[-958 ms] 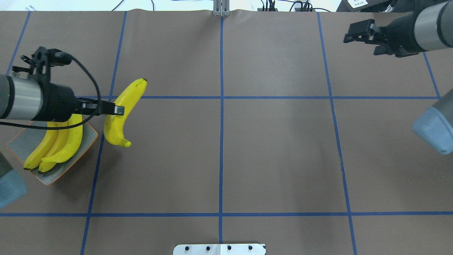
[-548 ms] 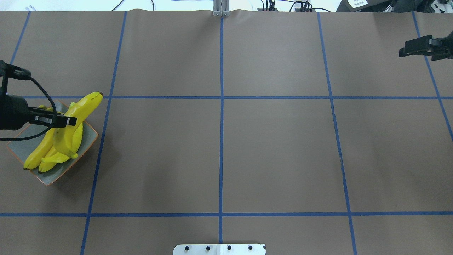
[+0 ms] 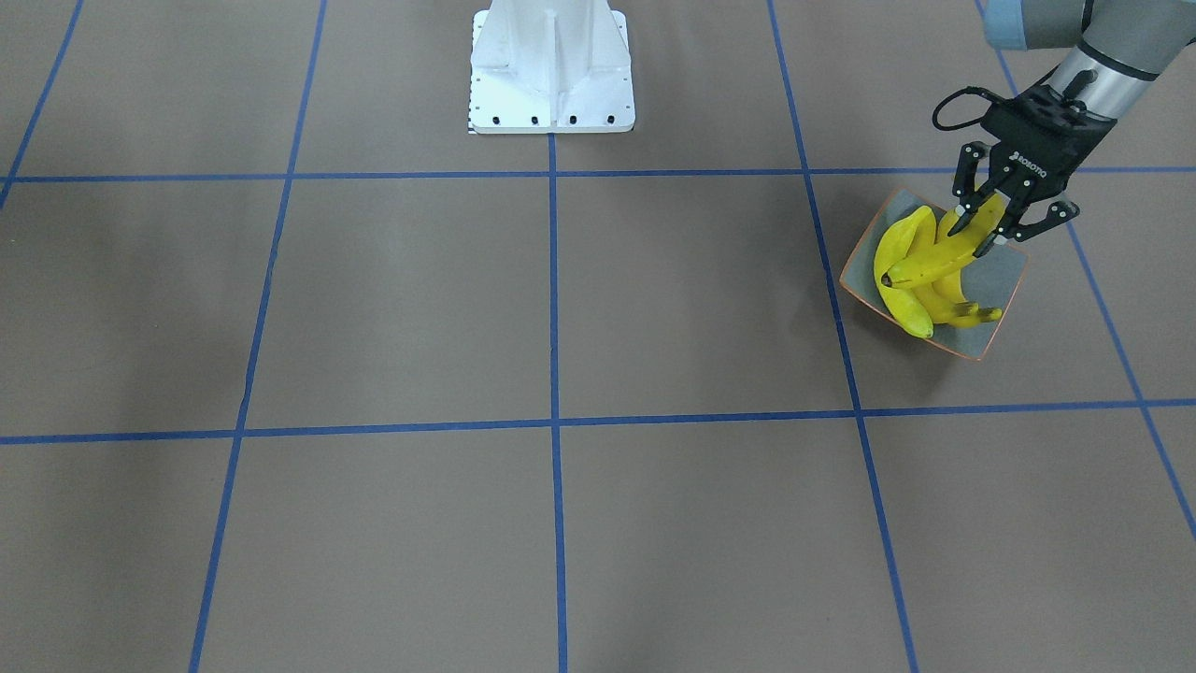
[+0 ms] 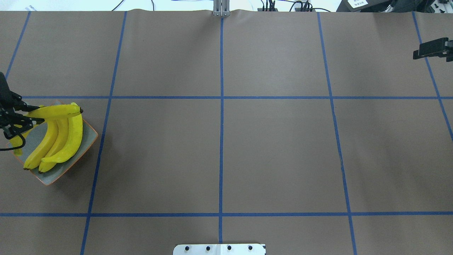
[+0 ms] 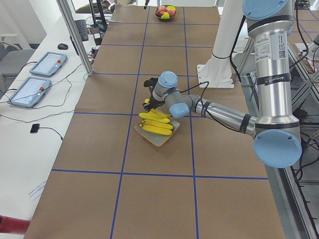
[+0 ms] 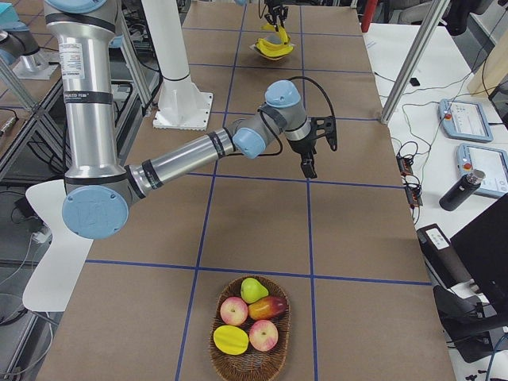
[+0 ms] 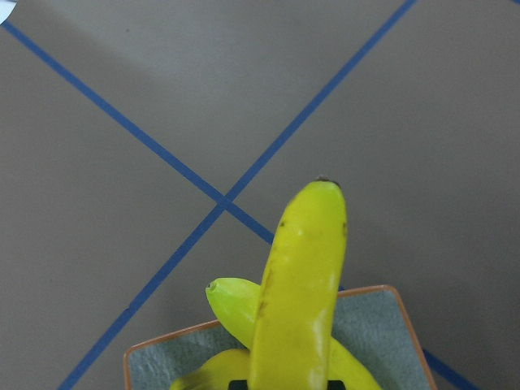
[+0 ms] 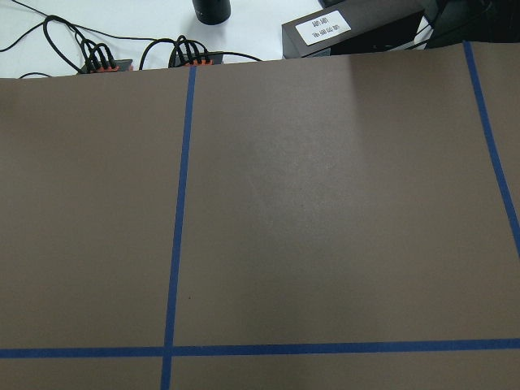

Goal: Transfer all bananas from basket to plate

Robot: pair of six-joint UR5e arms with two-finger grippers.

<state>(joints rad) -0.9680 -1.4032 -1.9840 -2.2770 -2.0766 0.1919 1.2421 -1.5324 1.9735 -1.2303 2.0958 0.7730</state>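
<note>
Left pincer (image 3: 981, 229), clenched on a curved yellow banana (image 3: 937, 263), should settle it onto three other bananas (image 3: 906, 304) in the square grey-blue, orange-rimmed plate (image 3: 1002, 277) before releasing.

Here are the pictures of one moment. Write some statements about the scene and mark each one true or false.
1. In the plate lie three bananas. True.
2. The left gripper holds a fourth banana above them. True.
3. The right gripper holds a banana too. False: it is open and empty.
4. The plate stands in the middle of the table. False: it is near the table's left end.
</note>
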